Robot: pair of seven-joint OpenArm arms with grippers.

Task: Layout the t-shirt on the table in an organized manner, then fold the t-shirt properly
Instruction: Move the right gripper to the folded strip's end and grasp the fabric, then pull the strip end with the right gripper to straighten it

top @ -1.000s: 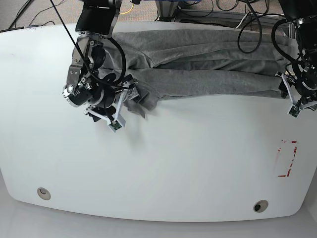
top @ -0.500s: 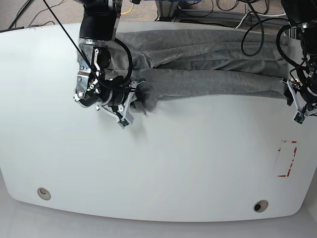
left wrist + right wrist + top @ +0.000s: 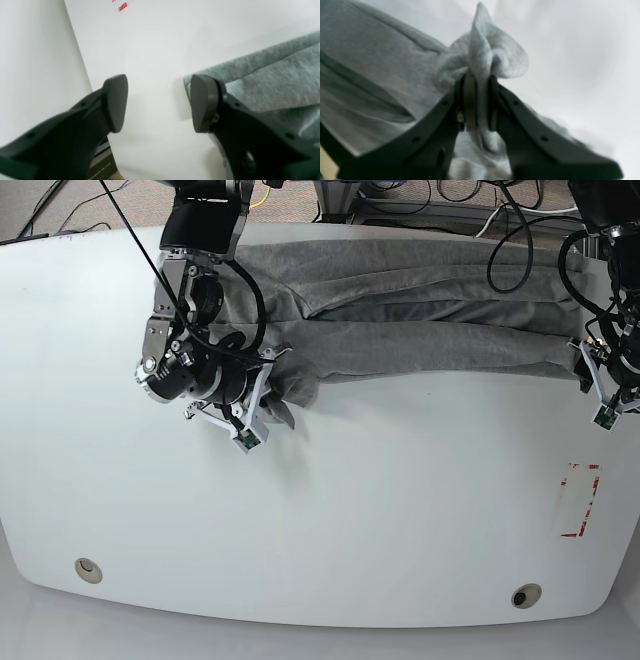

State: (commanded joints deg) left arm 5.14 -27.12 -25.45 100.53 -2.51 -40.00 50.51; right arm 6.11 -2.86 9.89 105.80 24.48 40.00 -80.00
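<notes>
At the near edge of the table (image 3: 330,530) two small round holes sit in the glossy white top, one near the left corner (image 3: 88,569) and one toward the right (image 3: 525,594), and a red tape rectangle (image 3: 580,500) is outlined just beyond the right hole; none of these holds anything, and the wide near half of the tabletop carries only faint reflections. Farther in, on the left of the base view, the right gripper (image 3: 268,393) is clamped on a bunched corner of the t-shirt (image 3: 420,320); the right wrist view shows its two dark fingers (image 3: 470,100) pressed together with a twisted fold of grey cloth pinched between them and a loose flap standing up past the tips. On the right side, close to the table's right edge, the left gripper (image 3: 157,102) hangs with its fingers (image 3: 116,100) spread wide and nothing between them, bare white table showing in the gap; one pad lies just at the shirt's edge, though contact cannot be judged. The heather-grey t-shirt lies along the far part of the table as a long, narrow band folded lengthwise, stretching between the two grippers. Beyond the far edge, dark cables (image 3: 440,192) and grey floor are visible.
</notes>
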